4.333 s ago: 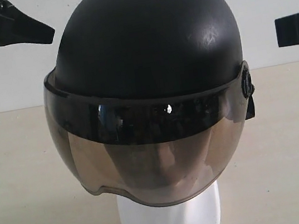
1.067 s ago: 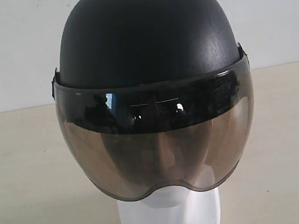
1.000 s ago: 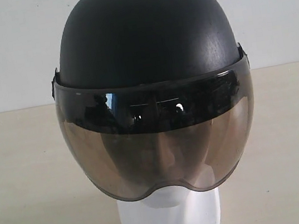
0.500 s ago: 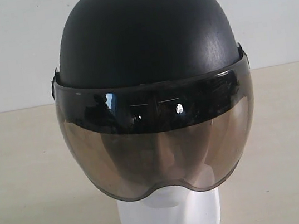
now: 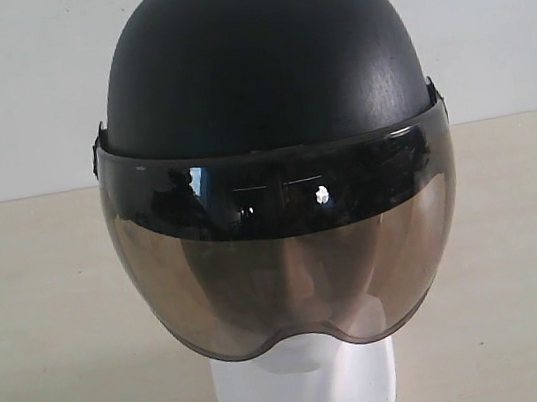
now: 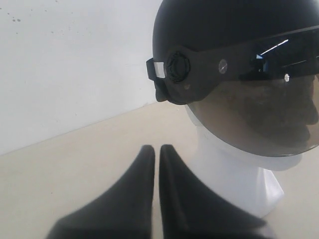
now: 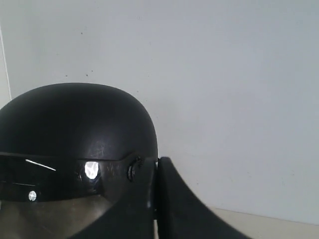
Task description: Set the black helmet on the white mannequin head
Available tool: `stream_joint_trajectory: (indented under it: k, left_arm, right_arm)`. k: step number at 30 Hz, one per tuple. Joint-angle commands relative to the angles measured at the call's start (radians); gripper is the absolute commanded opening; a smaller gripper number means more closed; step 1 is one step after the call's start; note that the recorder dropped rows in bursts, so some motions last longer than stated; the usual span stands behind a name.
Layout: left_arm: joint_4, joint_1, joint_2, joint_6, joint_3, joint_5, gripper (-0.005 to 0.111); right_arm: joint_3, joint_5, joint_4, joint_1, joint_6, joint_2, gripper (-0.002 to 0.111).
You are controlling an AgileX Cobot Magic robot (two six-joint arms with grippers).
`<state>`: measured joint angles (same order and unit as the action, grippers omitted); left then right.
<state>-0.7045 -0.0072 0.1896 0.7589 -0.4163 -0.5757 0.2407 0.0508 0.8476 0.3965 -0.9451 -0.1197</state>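
The black helmet (image 5: 263,60) sits level on the white mannequin head (image 5: 307,392), its smoky visor (image 5: 290,274) covering the face; only the chin and blocky neck base show below. Neither gripper appears in the exterior view. In the left wrist view the helmet (image 6: 224,30) and the head's neck (image 6: 224,169) stand beyond my left gripper (image 6: 157,149), which is shut with nothing between its fingers and apart from them. In the right wrist view my right gripper (image 7: 156,164) is shut and holds nothing, with the helmet (image 7: 75,119) behind it.
A beige tabletop (image 5: 45,325) spreads round the head on both sides. A plain white wall (image 5: 9,88) stands behind it.
Over the last second nothing has moved. About four seconds ago both grippers flanked the helmet, which sat twisted; now it faces straight and both grippers have left the exterior view.
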Motion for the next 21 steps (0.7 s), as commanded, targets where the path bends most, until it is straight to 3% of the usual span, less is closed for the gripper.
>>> stream_joint_trajectory:
  k: [1,3,7,11,16,21]
  left_arm:
    - [-0.009,-0.002,-0.004,-0.012,0.004,0.007,0.004]
    - [-0.009,-0.002,-0.004,-0.012,0.004,0.007,0.004]
    - [-0.009,-0.002,-0.004,-0.012,0.004,0.007,0.004]
    - [-0.009,-0.002,-0.004,-0.012,0.004,0.007,0.004]
    - [-0.009,-0.002,-0.004,-0.012,0.004,0.007,0.004]
    - [-0.009,-0.002,-0.004,-0.010,0.004,0.007,0.004]
  right_arm:
    - [-0.003,-0.012,-0.111,-0.007,0.136,0.008,0.000]
    - [-0.003,-0.063,-0.242,-0.007,0.275,0.008,0.000]
    - [-0.003,-0.240,-0.650,-0.007,0.800,0.008,0.000]
    - [-0.012,-0.418,-0.848,-0.009,1.232,0.026,0.000]
    - [-0.091,-0.427,-0.857,-0.016,1.252,0.120,0.000]
    - [-0.161,-0.404,-0.861,-0.090,1.114,0.120,0.000]
